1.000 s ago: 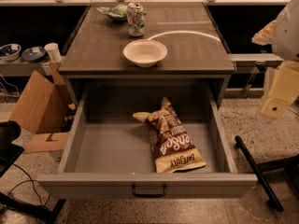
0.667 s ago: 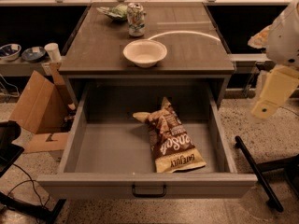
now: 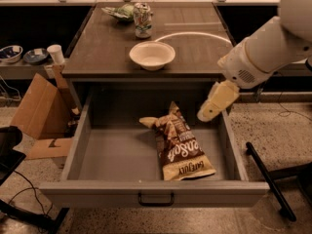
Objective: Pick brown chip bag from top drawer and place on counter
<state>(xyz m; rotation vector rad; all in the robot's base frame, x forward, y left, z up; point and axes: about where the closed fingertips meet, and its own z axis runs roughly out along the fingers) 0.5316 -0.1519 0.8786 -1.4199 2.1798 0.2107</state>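
Speckled stone floor runs under a grey cabinet whose wood-grain desk (image 3: 107, 48) carries a pale curved line (image 3: 195, 34) across its far side. The top drawer (image 3: 112, 155) is pulled wide open toward me, with its dark handle (image 3: 156, 199) at the middle of the front panel.

The white arm (image 3: 263, 52) reaches in from the side and slopes downward. The gripper (image 3: 207, 112) hangs at the end of it, cream-coloured, above the drawer's back corner and close to the side wall. It is spread wide open. It holds nothing.

The brown chip bag (image 3: 180, 143) lies flat on the drawer floor, below the gripper and a little toward the drawer's middle and front, near it but apart. Its cream-yellow band points at the front panel and its crumpled end points toward the back.

Up on the desk, beyond the gripper and farther inward, sits a white bowl (image 3: 152, 55) near the front edge. Behind the bowl stands a drink can (image 3: 142, 19), with a small green-and-white bag (image 3: 121, 11) just beside it.

Well across from the gripper, past the drawer's other side, an open cardboard box (image 3: 41, 108) leans on the floor, and a white cup (image 3: 56, 54) stands on a low shelf above it.
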